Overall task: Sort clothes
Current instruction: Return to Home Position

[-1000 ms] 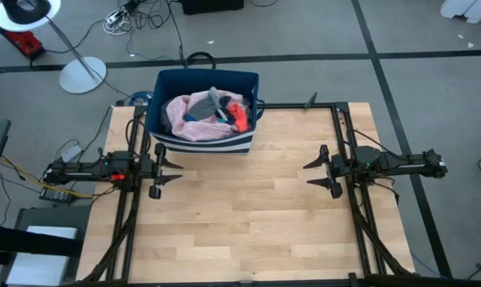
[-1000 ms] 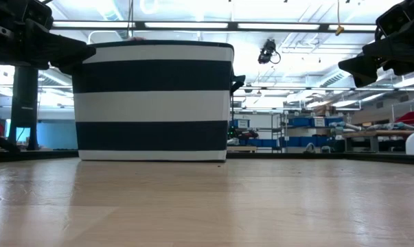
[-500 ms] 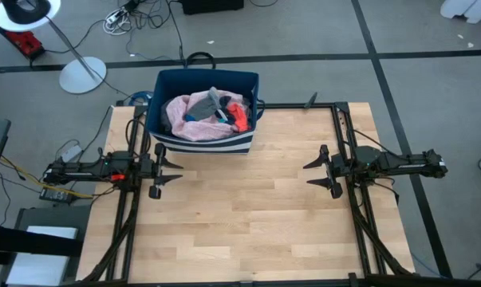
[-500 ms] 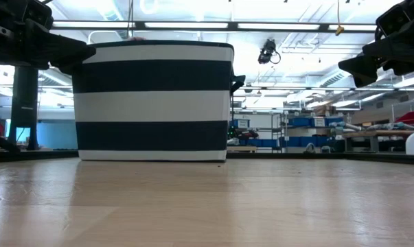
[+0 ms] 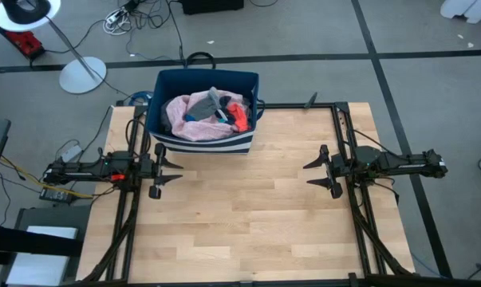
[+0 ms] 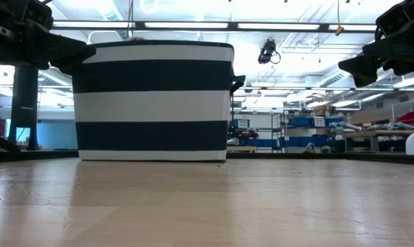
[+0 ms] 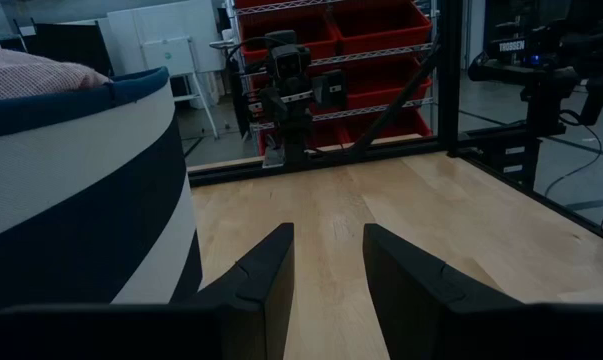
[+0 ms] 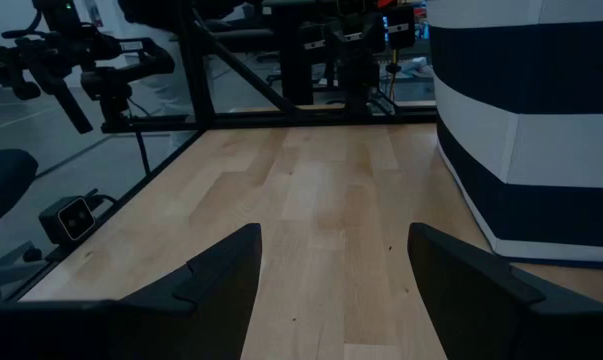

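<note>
We see the clothes (image 5: 208,114) heaped inside the bin (image 5: 164,86): pink on top, with grey, blue and red-orange pieces showing, and the heap reaches about to the bin's rim. No garment lies on the table (image 5: 248,223) around the bin in any view, so we judge the sorting not yet begun, with the clothes still to be picked out of the bin. The left gripper (image 5: 179,171) hangs above the table near the bin's striped front, by its left corner, its fingers apart and holding nothing. The right gripper (image 5: 306,174) hangs well to the right of the bin, its fingers spread wider and likewise empty. We judge that both arms are at rest, with the clothes still to be taken out and sorted
</note>
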